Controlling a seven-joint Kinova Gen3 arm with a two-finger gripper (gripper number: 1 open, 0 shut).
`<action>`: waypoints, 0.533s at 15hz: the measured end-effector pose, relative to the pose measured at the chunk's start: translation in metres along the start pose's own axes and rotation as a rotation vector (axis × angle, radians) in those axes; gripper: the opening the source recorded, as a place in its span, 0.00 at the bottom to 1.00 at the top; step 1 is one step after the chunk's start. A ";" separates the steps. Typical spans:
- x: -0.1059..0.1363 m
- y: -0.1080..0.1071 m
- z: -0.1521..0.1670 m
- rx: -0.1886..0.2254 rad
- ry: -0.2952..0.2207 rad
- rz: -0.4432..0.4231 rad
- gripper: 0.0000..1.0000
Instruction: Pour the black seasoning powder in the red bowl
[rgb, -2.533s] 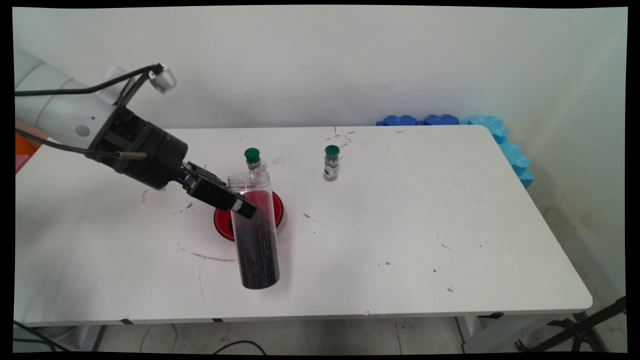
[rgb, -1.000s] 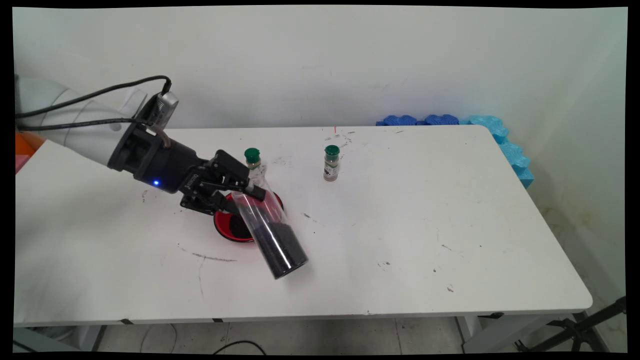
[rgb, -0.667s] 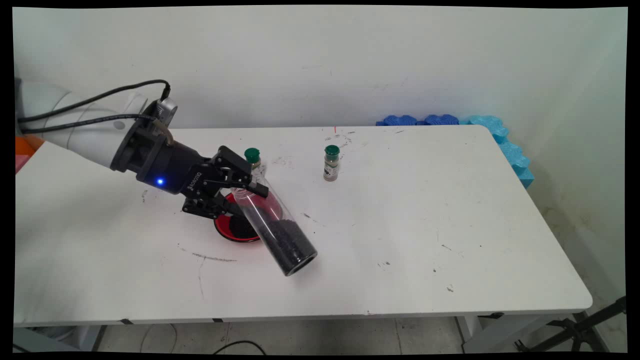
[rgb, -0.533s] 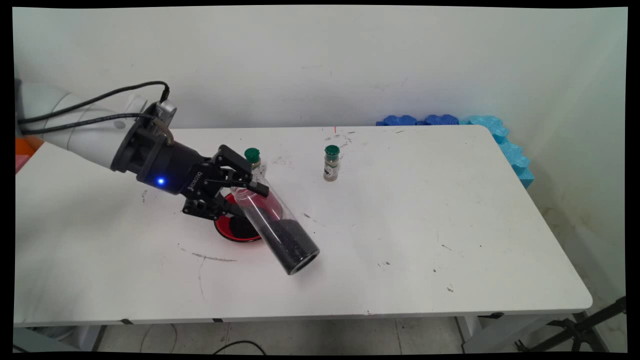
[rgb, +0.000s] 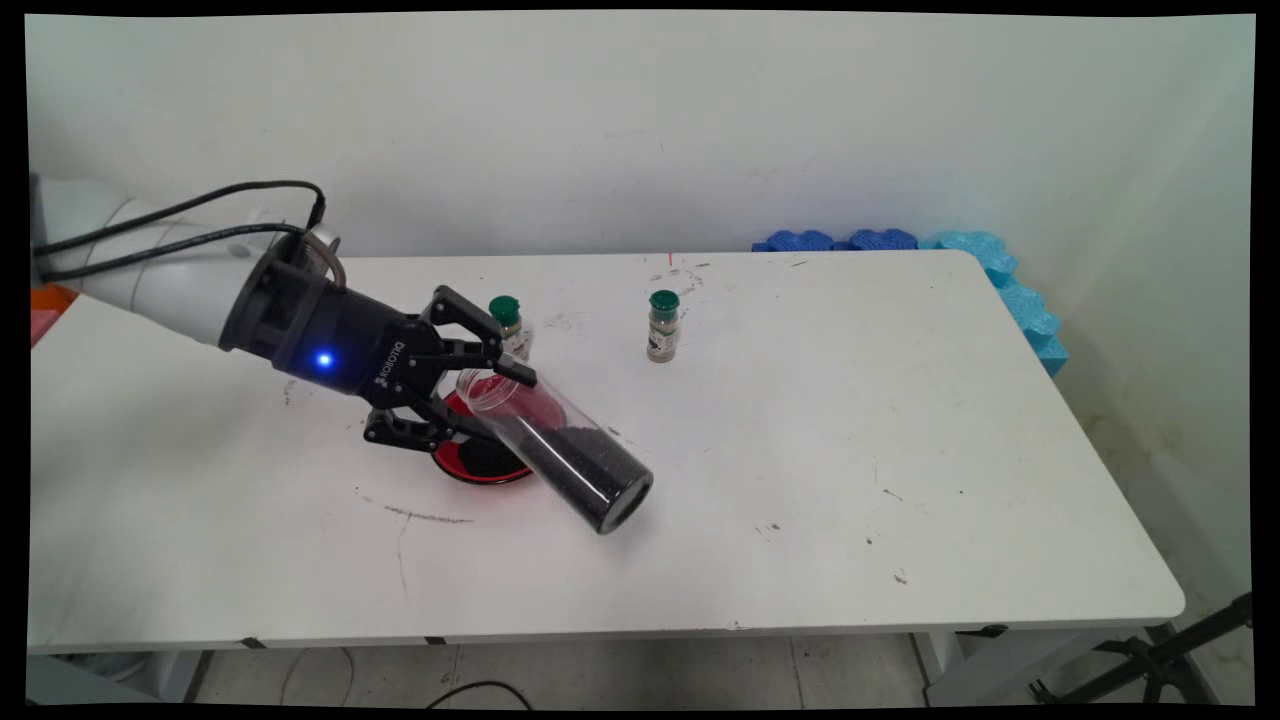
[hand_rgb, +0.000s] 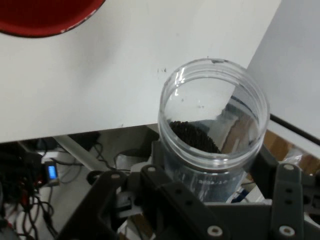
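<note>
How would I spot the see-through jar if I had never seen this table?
Find the white table, then the black gripper reaching in from the left. It clamps a tall clear jar near its open mouth, tilted over a red dish. Unlike the two small green-capped bottles standing behind, it is lidless and holds dark grains.

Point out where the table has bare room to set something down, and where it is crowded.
Bare: the table's right half, beyond the right spice bottle, and the near-left corner. Crowded: left of centre, where the end effector grips a tilted clear jar over the red dish, beside the left spice bottle.
</note>
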 end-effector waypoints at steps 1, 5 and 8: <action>0.000 -0.001 0.000 -0.004 0.001 -0.025 0.00; 0.001 -0.003 0.000 -0.024 0.005 -0.110 0.00; 0.002 -0.003 0.001 -0.041 0.010 -0.170 0.00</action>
